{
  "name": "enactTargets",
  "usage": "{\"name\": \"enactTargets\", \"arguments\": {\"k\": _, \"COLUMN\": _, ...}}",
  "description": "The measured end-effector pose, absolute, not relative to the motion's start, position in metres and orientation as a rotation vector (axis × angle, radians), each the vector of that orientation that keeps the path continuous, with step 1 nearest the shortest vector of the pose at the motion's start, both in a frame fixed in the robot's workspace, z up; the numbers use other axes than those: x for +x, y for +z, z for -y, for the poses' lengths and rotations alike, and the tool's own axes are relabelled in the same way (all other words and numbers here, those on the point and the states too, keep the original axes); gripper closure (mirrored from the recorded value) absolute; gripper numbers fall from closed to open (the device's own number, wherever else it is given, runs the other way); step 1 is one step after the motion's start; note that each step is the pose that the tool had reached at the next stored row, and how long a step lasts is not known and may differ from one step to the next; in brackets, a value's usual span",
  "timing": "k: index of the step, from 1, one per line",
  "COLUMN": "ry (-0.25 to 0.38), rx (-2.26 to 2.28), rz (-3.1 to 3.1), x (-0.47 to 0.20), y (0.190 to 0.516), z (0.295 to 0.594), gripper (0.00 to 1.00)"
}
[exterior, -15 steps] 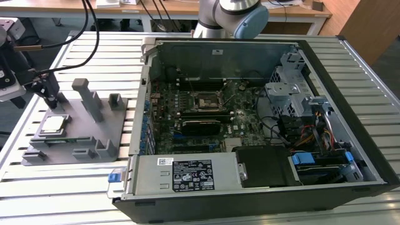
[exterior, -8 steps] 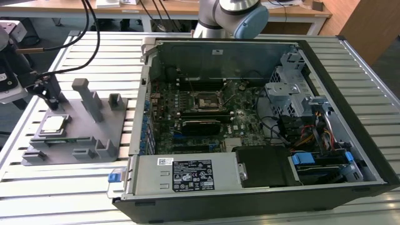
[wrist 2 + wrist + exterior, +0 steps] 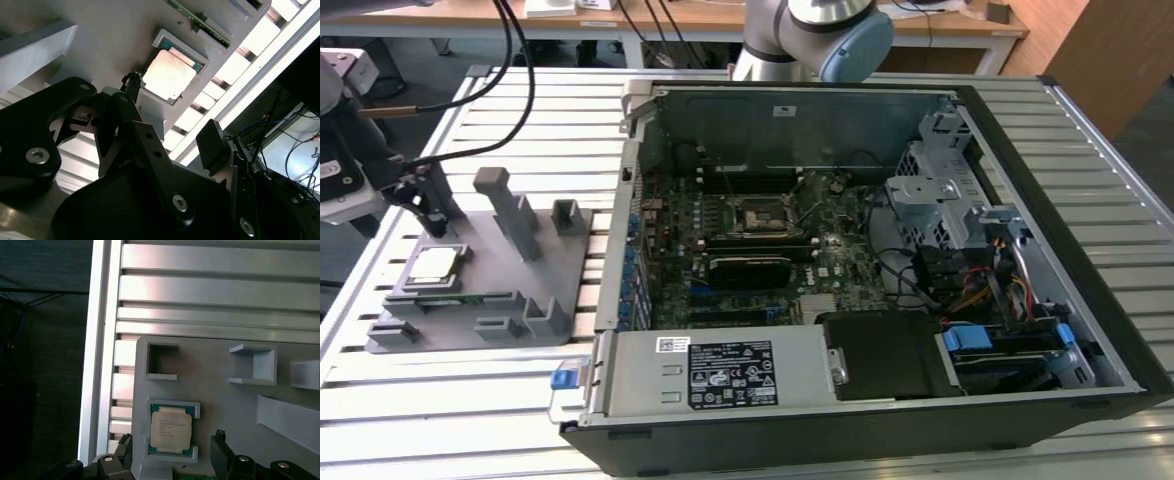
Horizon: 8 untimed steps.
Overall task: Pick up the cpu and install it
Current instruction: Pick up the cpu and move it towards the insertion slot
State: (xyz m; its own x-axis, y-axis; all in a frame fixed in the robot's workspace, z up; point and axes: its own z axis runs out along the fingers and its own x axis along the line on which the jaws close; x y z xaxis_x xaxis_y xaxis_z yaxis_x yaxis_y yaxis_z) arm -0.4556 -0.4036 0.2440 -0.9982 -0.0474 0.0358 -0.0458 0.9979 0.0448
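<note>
The cpu (image 3: 434, 265) is a flat silvery square chip lying in a recess of the grey fixture plate (image 3: 507, 255), at the exterior view's left. My gripper (image 3: 424, 200) hangs just above and behind it, apart from it. In both wrist views the black fingers stand wide apart with nothing held. The cpu (image 3: 171, 429) lies between the fingertips (image 3: 218, 439) in the first wrist view, below them. The second wrist view has the cpu (image 3: 167, 75) just beyond my gripper (image 3: 170, 107). The black motherboard socket (image 3: 757, 215) sits inside the open computer case.
The open computer case (image 3: 1014, 150) takes up the middle and the exterior view's right of the slatted metal table (image 3: 480, 400). Upright grey posts (image 3: 500, 205) rise from the fixture plate close to my gripper. Black cables (image 3: 507, 90) hang near the arm.
</note>
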Motion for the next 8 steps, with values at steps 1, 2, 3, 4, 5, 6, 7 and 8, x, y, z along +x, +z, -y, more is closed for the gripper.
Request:
{"name": "enactTargets", "arguments": {"k": 1, "ry": -0.068, "rx": 0.079, "rz": 3.103, "x": -0.4556, "y": 0.2436, "z": 0.4036, "gripper": 0.28}}
{"name": "enactTargets", "arguments": {"k": 2, "ry": -0.068, "rx": 0.083, "rz": 3.103, "x": -0.4556, "y": 0.2434, "z": 0.4036, "gripper": 0.28}}
{"name": "enactTargets", "arguments": {"k": 3, "ry": -0.068, "rx": 0.086, "rz": 3.102, "x": -0.4556, "y": 0.2432, "z": 0.4037, "gripper": 0.28}}
{"name": "enactTargets", "arguments": {"k": 4, "ry": -0.068, "rx": 0.086, "rz": 3.102, "x": -0.4556, "y": 0.243, "z": 0.4036, "gripper": 0.28}}
{"name": "enactTargets", "arguments": {"k": 5, "ry": -0.068, "rx": 0.087, "rz": 3.103, "x": -0.4556, "y": 0.2428, "z": 0.4036, "gripper": 0.28}}
{"name": "enactTargets", "arguments": {"k": 6, "ry": -0.068, "rx": 0.087, "rz": 3.103, "x": -0.4556, "y": 0.2426, "z": 0.4036, "gripper": 0.28}}
{"name": "enactTargets", "arguments": {"k": 7, "ry": -0.068, "rx": 0.088, "rz": 3.102, "x": -0.4556, "y": 0.2424, "z": 0.4036, "gripper": 0.28}}
{"name": "enactTargets", "arguments": {"k": 8, "ry": -0.068, "rx": 0.088, "rz": 3.102, "x": -0.4556, "y": 0.2422, "z": 0.4036, "gripper": 0.28}}
